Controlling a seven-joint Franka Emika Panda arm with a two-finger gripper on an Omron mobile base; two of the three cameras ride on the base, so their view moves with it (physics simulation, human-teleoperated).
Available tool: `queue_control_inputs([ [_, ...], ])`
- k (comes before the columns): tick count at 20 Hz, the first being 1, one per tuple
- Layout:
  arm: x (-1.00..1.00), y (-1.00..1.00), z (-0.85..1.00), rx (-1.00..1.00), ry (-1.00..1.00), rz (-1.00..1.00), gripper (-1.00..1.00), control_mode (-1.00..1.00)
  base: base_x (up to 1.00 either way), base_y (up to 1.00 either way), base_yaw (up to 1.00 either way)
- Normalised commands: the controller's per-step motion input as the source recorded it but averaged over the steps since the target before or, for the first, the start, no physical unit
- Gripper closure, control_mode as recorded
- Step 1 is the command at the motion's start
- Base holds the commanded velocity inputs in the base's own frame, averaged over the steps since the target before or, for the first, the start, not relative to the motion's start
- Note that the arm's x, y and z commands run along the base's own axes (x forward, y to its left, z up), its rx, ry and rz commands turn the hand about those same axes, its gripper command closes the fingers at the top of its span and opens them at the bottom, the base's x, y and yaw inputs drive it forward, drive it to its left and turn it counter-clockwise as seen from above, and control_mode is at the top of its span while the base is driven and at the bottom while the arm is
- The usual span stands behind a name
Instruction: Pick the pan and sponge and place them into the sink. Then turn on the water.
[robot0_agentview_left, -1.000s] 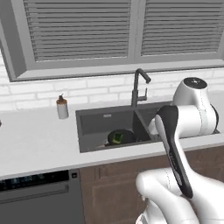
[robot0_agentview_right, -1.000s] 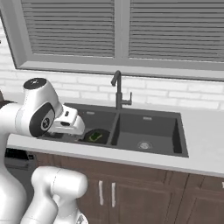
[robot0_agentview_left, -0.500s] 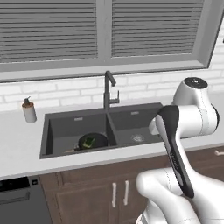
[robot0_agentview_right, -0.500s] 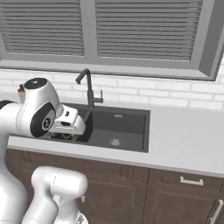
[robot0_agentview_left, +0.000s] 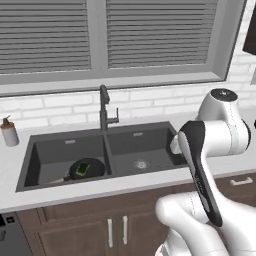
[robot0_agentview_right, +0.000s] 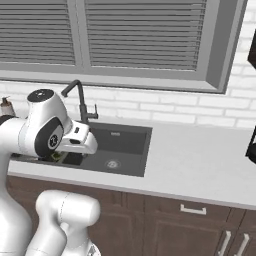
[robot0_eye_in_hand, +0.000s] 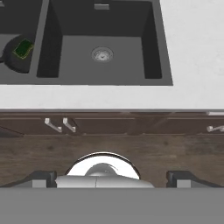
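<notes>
pan: we see the pan (robot0_agentview_left: 86, 169) lying on the floor of the sink's left basin, toward the front right corner of that basin, light handle pointing to the basin's front left; our read is it was set there as the task asks.
sponge: the sponge (robot0_agentview_left: 83, 168) sits inside the pan, green with a yellow face; it also shows at the left edge of the hand view (robot0_eye_in_hand: 22, 48), so both items count as in the sink.
sink: the sink (robot0_agentview_left: 142, 131) is set into the worktop under the window; right basin holds just its round drain (robot0_agentview_left: 141, 163).
tap: the tap (robot0_agentview_left: 104, 107) stands at the sink's back edge over the divider, spout pointing straight forward, side lever (robot0_agentview_left: 116, 115) on its right; no stream visible, so we judge the water step not yet done.
step: we judge the placing finished, tap next; the arm needs to reach across to the back edge for the lever.
arm pose: folded tight, elbow high, forearm crossing over the front right corner of the sink in the left base view; hand held back over the cabinet fronts, well apart from the tap.
gripper: the gripper (robot0_eye_in_hand: 111, 177) has its dark tips spread wide apart at the bottom of the hand view, nothing between them; we call it empty and parted.
soap bottle: the soap bottle (robot0_agentview_left: 8, 132) stands on the worktop left of the sink, out of the way.
</notes>
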Motion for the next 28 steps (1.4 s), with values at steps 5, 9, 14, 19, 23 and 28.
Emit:
queue_control_inputs([
  [5,0.0,0.0,0.0,0.0,0.0,0.0,-1.0,1.0,0.35,-0.06,-0.02],
  [9,0.0,0.0,0.0,0.0,0.0,0.0,-1.0,1.0,0.34,0.0,-0.05],
  [14,0.0,0.0,0.0,0.0,0.0,0.0,-1.0,1.0,0.4,0.0,-0.04],
  [19,0.0,0.0,0.0,0.0,0.0,0.0,-1.0,1.0,0.45,-0.01,0.0],
  [23,0.0,0.0,0.0,0.0,0.0,0.0,-1.0,1.0,0.33,-0.01,0.0],
  [28,0.0,0.0,0.0,0.0,0.0,0.0,-1.0,1.0,0.33,-0.01,0.0],
])
